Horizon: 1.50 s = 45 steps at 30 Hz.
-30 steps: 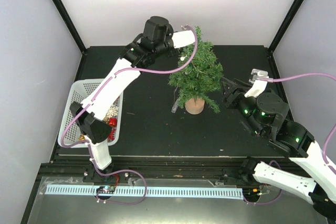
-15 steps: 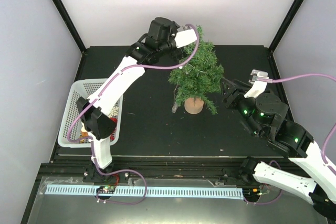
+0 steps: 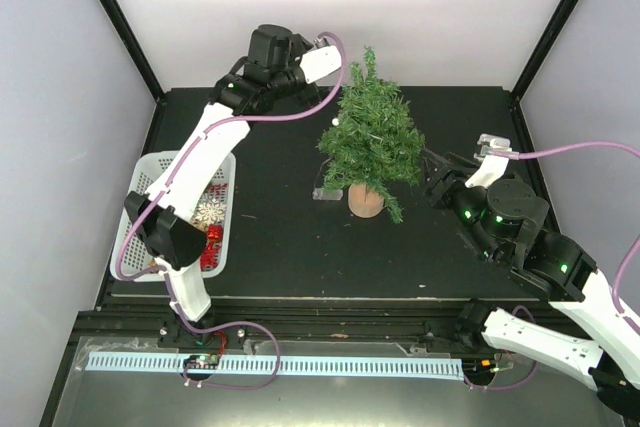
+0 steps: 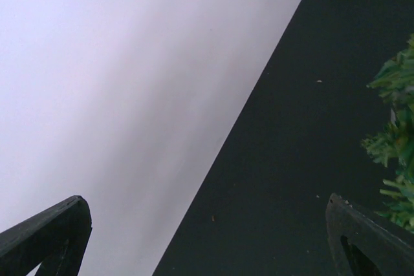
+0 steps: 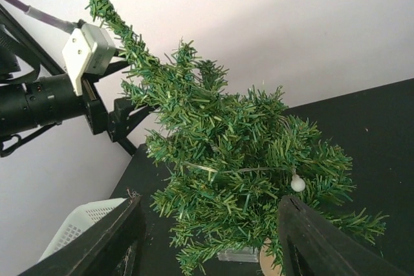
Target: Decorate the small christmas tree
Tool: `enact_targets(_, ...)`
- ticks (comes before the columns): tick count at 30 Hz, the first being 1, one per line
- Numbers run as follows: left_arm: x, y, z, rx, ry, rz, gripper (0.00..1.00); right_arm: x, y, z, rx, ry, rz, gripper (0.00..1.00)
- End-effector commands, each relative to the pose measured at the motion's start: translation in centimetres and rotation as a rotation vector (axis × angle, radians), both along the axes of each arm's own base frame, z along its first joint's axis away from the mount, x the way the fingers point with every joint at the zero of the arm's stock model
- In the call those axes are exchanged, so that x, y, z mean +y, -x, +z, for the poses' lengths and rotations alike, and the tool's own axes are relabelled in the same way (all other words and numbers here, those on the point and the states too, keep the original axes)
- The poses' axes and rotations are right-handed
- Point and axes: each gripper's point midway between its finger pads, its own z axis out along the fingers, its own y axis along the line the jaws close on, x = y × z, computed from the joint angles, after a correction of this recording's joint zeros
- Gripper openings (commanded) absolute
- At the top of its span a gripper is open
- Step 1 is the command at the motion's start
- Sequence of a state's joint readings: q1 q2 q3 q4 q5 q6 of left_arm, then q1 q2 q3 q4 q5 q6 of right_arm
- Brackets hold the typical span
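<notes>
The small christmas tree stands on its tan stump mid-table and leans a little to the left. A thin light wire with a white bulb runs through its branches, down to a clear little box on the table. High at the back, my left gripper hangs open and empty just left of the treetop. Its wrist view shows only wall, table and branch tips. My right gripper is at the tree's right side, jaws apart, with the tree framed between its fingers. I cannot tell whether they touch the branches.
A white basket at the left table edge holds red balls and a white snowflake. The black table is enclosed by pale walls and black corner posts.
My left gripper has opened and pulled back to the left, away from the treetop. The tree has tipped slightly left and the clear box has shifted. The right arm has stayed still.
</notes>
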<state>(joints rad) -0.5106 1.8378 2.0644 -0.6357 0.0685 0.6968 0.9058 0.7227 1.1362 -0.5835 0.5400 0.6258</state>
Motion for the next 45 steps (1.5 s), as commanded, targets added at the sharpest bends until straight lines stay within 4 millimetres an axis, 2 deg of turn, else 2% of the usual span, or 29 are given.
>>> enact_targets(1, -0.4, 2.7, 1.0, 0.052, 0.059, -0.086, 0.99, -0.4, -0.1, 0.1, -0.009, -0.007, -0.022, 0.57)
enact_targets(11, -0.4, 4.3, 2.2, 0.085, 0.139, -0.118, 0.99, -0.7, -0.1, -0.2, -0.007, -0.006, -0.030, 0.57)
enact_targets(15, 0.5, 4.8, 2.6, 0.108, 0.160, -0.113, 0.99, -0.8, 0.0, -0.1, -0.011, 0.009, -0.029, 0.57)
enact_targets(21, 3.7, 7.0, 3.5, 0.160, 0.199, -0.078, 0.99, -1.3, -0.6, -0.8, 0.018, 0.071, -0.084, 0.56)
enact_targets(23, 5.0, 8.2, 3.4, 0.166, 0.198, -0.055, 0.99, -0.9, -0.7, -1.0, 0.024, 0.067, -0.070, 0.56)
enact_targets(24, 5.7, 8.7, 2.5, 0.184, 0.192, -0.038, 0.99, -0.7, -0.6, -1.2, 0.029, 0.066, -0.060, 0.55)
enact_targets(25, 6.7, 9.4, 3.1, 0.167, 0.199, -0.020, 0.99, -0.5, -0.6, -1.4, 0.033, 0.068, -0.050, 0.55)
enact_targets(29, 11.3, 11.9, 1.6, 0.184, 0.204, 0.079, 0.99, 0.4, -0.7, -2.4, 0.056, 0.132, -0.012, 0.53)
enact_targets(30, 12.6, 12.1, 0.7, 0.199, 0.198, 0.113, 0.99, 0.5, -0.8, -2.6, 0.064, 0.158, -0.008, 0.53)
enact_targets(31, 14.4, 13.0, 0.8, 0.186, 0.196, 0.154, 0.99, 0.4, -0.8, -2.8, 0.073, 0.192, -0.009, 0.52)
enact_targets(33, 17.0, 14.1, -1.0, 0.216, 0.166, 0.225, 0.98, 0.3, -1.1, -2.9, 0.084, 0.237, -0.022, 0.52)
enact_targets(36, 20.6, 15.6, -4.5, 0.279, 0.110, 0.325, 0.96, 0.7, -1.2, -3.3, 0.098, 0.275, -0.006, 0.51)
enact_targets(39, 24.4, 16.4, -8.2, 0.315, 0.052, 0.435, 0.93, 1.9, -1.4, -4.8, 0.132, 0.303, 0.032, 0.51)
enact_targets(41, 26.9, 16.4, -10.9, 0.359, 0.021, 0.495, 0.87, 2.8, -1.6, -6.0, 0.156, 0.313, 0.060, 0.51)
enact_targets(42, 27.8, 16.3, -12.5, 0.400, 0.004, 0.519, 0.81, 3.2, -1.6, -6.6, 0.168, 0.317, 0.076, 0.51)
enact_targets(45, 29.1, 16.6, -16.4, 0.558, 0.013, 0.546, 0.68, 3.6, -1.8, -8.3, 0.198, 0.338, 0.083, 0.51)
